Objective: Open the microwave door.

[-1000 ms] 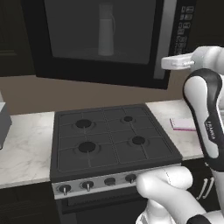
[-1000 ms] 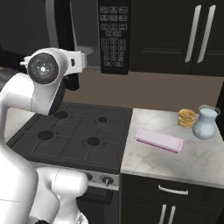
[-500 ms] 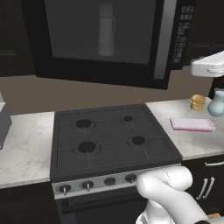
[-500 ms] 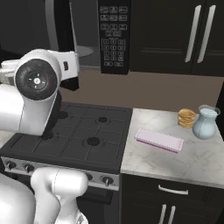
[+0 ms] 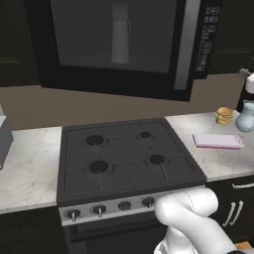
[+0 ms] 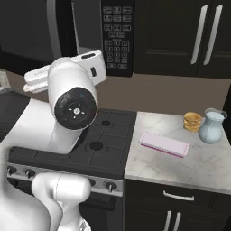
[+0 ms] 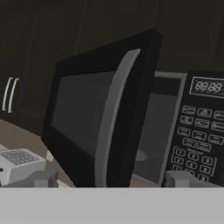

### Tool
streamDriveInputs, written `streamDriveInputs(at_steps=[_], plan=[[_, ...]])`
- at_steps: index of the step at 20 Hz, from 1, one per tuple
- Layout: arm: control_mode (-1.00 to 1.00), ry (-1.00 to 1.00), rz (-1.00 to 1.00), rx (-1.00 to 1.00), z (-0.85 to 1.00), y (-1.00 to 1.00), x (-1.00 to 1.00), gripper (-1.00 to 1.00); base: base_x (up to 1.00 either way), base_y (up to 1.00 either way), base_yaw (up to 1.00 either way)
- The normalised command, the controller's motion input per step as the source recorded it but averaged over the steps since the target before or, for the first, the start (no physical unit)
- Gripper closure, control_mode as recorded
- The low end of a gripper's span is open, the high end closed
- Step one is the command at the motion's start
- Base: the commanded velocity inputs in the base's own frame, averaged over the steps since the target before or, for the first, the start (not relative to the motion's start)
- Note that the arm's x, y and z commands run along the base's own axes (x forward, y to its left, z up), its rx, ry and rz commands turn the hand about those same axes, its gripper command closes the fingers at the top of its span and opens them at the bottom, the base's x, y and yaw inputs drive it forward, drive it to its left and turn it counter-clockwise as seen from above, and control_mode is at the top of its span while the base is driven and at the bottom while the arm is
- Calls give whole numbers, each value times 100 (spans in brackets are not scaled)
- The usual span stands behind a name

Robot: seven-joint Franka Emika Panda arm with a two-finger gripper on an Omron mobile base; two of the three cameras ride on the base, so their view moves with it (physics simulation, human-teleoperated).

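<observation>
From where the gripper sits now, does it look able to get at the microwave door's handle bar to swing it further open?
Probably yes. In the hand view the microwave door stands ajar, its handle bar facing the camera straight ahead of the gripper, with nothing between them. Whether the fingers are spread wide enough is hard to judge.

Glossy white arm (image 6: pixel 67 117), dark round joint cap

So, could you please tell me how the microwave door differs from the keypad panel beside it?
The microwave door has swung out ajar from the oven body; the keypad panel stays fixed flat on the front. The door carries a wide grey window and a vertical handle bar; the panel carries small buttons and a digital display. Both are black.
</observation>
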Motion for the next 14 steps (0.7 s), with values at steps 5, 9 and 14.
streamDriveInputs(at_steps=[5, 9, 14], plan=[[-100, -27, 17, -22, -14, -47, 36, -100, 0, 0, 0], [-100, -20, 18, -33, -14, -11, 44, -100, 0, 0, 0], [-100, -10, 14, -35, -8, 0, 47, -100, 0, 0, 0]])
